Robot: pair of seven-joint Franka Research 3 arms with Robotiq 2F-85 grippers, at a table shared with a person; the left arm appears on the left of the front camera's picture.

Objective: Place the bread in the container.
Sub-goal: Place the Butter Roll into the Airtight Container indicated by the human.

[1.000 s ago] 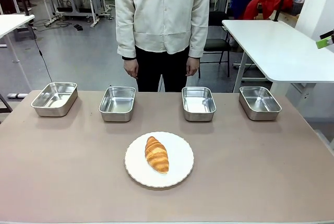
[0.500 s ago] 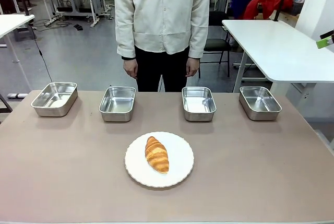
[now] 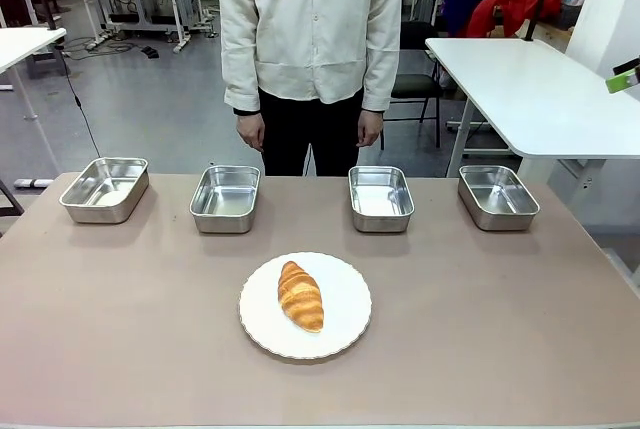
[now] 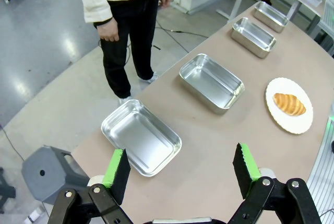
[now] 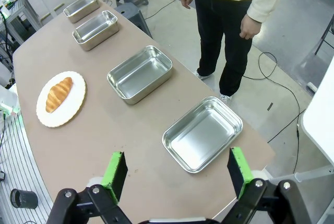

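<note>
Both jaws stand open and empty while the bread lies on the plate mid-tabletop, where a hard pinch could crush its flaky crust and four identical trays invite a wrong drop.

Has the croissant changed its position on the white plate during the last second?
No. The croissant lies at the same spot on the plate, left of centre.
</note>
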